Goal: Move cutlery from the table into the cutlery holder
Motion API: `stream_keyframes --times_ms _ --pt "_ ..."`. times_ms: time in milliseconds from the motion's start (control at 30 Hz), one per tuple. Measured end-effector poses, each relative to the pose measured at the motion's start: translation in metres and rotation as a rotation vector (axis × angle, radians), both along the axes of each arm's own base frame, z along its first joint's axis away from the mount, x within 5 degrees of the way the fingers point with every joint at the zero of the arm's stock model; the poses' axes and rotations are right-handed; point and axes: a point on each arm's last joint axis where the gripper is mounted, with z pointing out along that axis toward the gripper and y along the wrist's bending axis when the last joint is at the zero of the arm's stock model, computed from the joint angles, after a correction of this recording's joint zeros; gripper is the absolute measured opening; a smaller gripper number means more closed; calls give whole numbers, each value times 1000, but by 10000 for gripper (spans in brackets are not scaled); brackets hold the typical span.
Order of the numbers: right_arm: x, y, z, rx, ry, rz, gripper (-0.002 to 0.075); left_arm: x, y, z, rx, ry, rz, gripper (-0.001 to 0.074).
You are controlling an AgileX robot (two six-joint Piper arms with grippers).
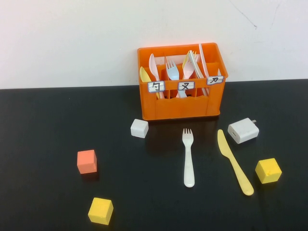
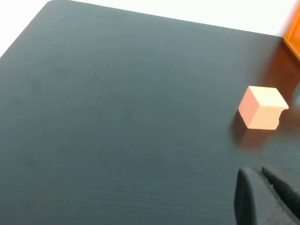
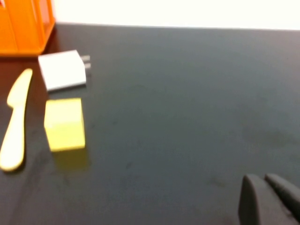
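Two pieces of cutlery lie untouched on the surface (image 1: 43, 120) near the cutlery holder (image 1: 180, 103): fork (image 1: 188, 159) left, knife (image 1: 234, 161) right. No grasp is begun. The left pincer (image 2: 267, 197), fully shut, is parked; the right pincer (image 3: 269, 199), pressed together, must be spread first.

Glossy black bench (image 1: 48, 125). Bright orange cutlery holder (image 1: 180, 108), its white labels (image 1: 186, 86) carrying black characters. White fork (image 1: 188, 156), pale yellow knife (image 1: 234, 162), white charger block (image 1: 243, 130). Small white cube (image 1: 139, 128), salmon-orange cube (image 1: 87, 161), two yellow cubes (image 1: 100, 211) (image 1: 268, 170). Dark pincer tips: left pincer (image 2: 267, 197), right pincer (image 3: 269, 199).
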Motion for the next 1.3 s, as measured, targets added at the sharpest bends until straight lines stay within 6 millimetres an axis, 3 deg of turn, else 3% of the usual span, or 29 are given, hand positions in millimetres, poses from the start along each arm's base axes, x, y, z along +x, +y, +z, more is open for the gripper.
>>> stream_keyframes --times_ms 167,400,533,933,1300 --pt "3 -1 7 -7 -114 -8 -2 1 1 3 35 -51 1 -1" --pt "4 -3 35 -26 -424 -27 -2 2 2 6 89 -87 -1 -1" --pt "2 -3 47 -35 -555 -36 -2 3 1 16 89 -202 -7 -1" --pt "0 -4 54 -40 -634 -41 -2 -4 -3 61 78 -705 -27 -1" --pt "-1 -4 58 -41 -663 -42 -2 -13 -4 75 -143 -879 -68 -1"
